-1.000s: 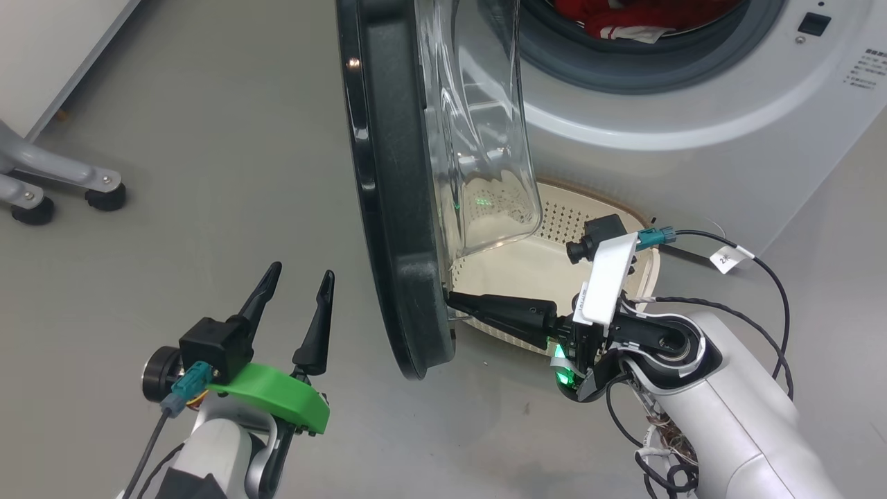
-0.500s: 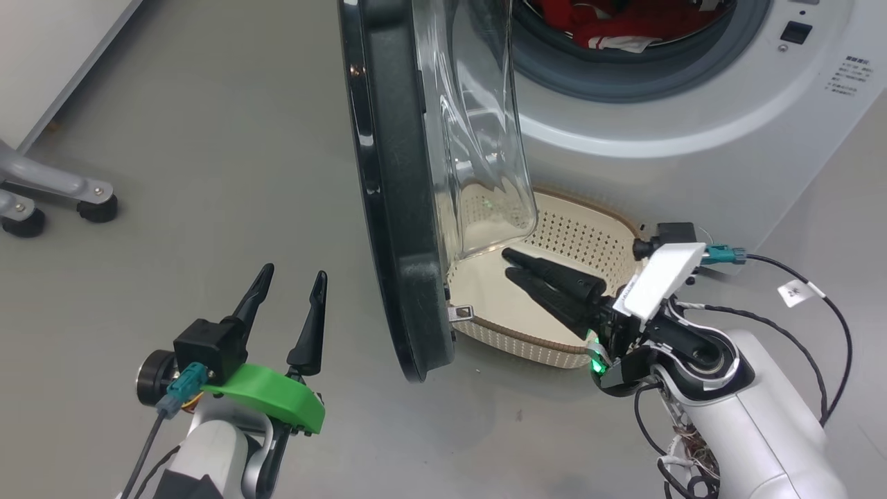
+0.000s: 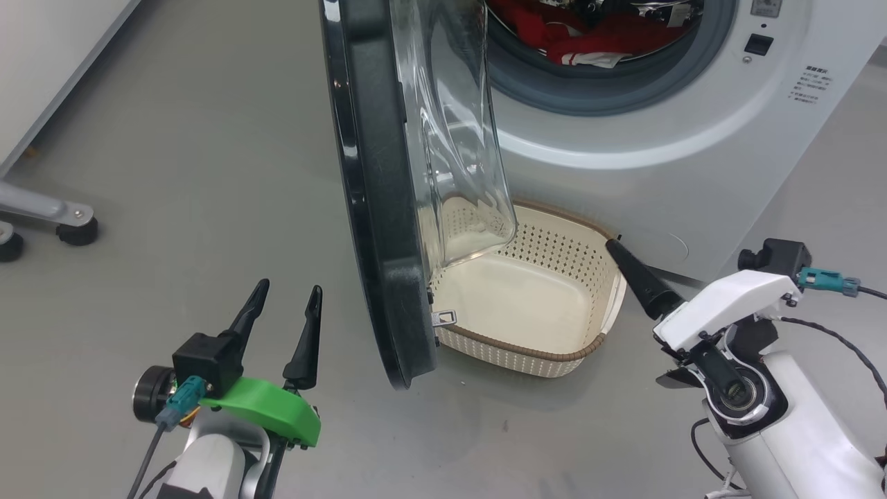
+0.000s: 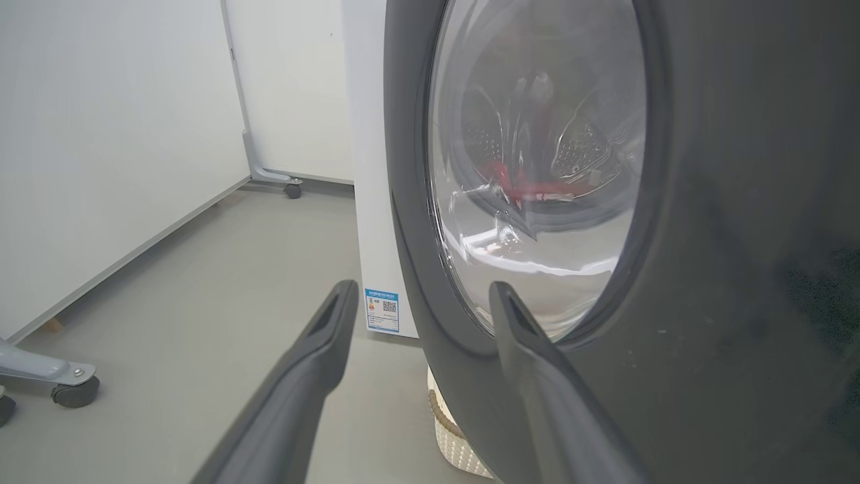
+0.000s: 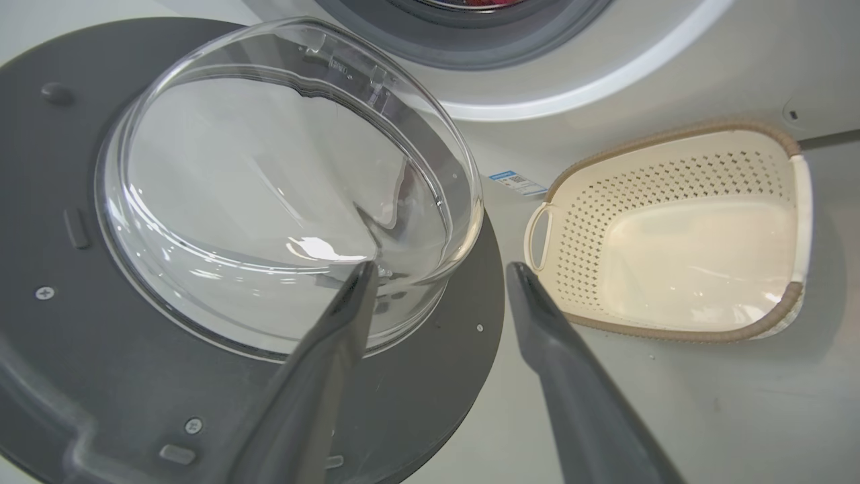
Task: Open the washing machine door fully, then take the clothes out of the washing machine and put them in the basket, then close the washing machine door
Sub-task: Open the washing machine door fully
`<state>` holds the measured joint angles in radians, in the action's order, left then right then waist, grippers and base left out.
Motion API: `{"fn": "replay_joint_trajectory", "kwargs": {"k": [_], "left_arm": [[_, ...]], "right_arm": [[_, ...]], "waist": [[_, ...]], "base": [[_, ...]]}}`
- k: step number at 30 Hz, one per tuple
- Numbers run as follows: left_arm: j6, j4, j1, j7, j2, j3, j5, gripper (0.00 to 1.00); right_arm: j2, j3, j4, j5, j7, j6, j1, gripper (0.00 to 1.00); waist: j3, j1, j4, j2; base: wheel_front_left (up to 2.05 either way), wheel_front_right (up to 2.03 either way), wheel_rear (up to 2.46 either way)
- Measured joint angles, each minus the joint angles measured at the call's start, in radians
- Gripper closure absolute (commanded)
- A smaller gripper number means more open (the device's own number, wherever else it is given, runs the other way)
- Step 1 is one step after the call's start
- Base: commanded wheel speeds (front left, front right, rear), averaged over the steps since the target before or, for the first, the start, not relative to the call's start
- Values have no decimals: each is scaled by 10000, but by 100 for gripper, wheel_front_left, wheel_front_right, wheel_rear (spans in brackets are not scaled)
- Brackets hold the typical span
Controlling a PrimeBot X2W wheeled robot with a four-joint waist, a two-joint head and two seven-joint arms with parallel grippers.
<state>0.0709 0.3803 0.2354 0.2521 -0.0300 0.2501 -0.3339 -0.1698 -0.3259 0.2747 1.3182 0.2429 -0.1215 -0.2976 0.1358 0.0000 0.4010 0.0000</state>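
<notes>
The washing machine door [image 3: 378, 208] stands swung out, edge-on to me, its clear glass bowl [image 3: 450, 138] facing the washing machine [image 3: 658, 173]. Red clothes [image 3: 575, 34] with a white patch lie in the drum mouth. The cream basket [image 3: 554, 242] sits on the floor below the mouth, with nothing in it. My right gripper [image 5: 440, 265] is open and holds nothing; one finger [image 3: 641, 281] shows just right of the basket. It looks at the door's inner face [image 5: 67, 336] and the basket [image 5: 584, 222]. My left gripper [image 3: 290, 285] stands open, low and left of the door [image 4: 705, 302].
Grey wheeled legs [image 3: 69, 225] and a white wall panel [image 3: 41, 69] stand at the far left. A blue sticker [image 4: 381, 310] marks the machine's lower front. A cable [image 3: 831, 284] trails from my right wrist. Bare grey floor [image 3: 208, 173] lies left of the door.
My right gripper has left the door's lower edge, swung right across the basket to its right side, and gone from shut to open. The head camera has shifted a little; the left arm has held still.
</notes>
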Motion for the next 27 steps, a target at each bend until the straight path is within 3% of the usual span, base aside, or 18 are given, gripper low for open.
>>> {"fn": "replay_joint_trajectory", "kwargs": {"k": [15,17,27], "left_arm": [[-46,6,-117,0,-6,-31,17,0],[-46,8,-118,2,-6,-35,19,0],[-46,25,-136,2,-6,-38,31,0]], "right_arm": [[-1262,-566,-6,-5678,-4966,36,-28,0],[-1342,-681,82,-6351,-5444,305,-60,0],[-988,-838,644,-7626,-5076,1346,81,0]], "waist": [[-185,0,-243,0],[-210,0,-266,0],[-317,0,-302,0]], "base": [[0,0,0],[0,0,0],[0,0,0]]}}
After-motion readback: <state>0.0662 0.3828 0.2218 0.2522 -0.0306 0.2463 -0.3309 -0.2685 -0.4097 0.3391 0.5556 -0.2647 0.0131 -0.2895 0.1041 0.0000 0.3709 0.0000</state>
